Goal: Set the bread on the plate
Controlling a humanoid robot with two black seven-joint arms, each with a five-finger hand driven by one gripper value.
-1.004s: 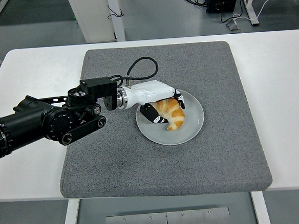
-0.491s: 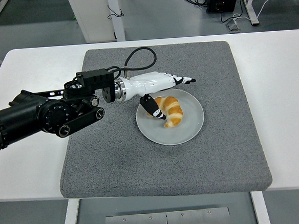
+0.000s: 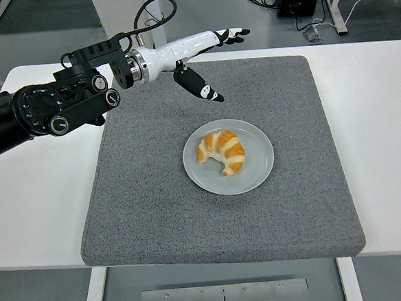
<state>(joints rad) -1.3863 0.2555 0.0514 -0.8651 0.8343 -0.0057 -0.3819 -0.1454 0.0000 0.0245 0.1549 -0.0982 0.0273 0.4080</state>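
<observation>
The croissant (image 3: 222, 151) lay on the grey plate (image 3: 256, 177), mid-mat. The left robot hand (image 3: 204, 50), which a second earlier had clasped it there, had let go and lifted above the mat, fingers spread and empty. The placement looked complete.

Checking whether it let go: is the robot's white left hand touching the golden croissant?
No, the white left hand hangs open above the grey mat, apart from the golden croissant.

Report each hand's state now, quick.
Left hand: open, fingers spread, holding nothing, raised above the grey mat, away from the croissant on the plate.
Right hand: not in view.
</observation>
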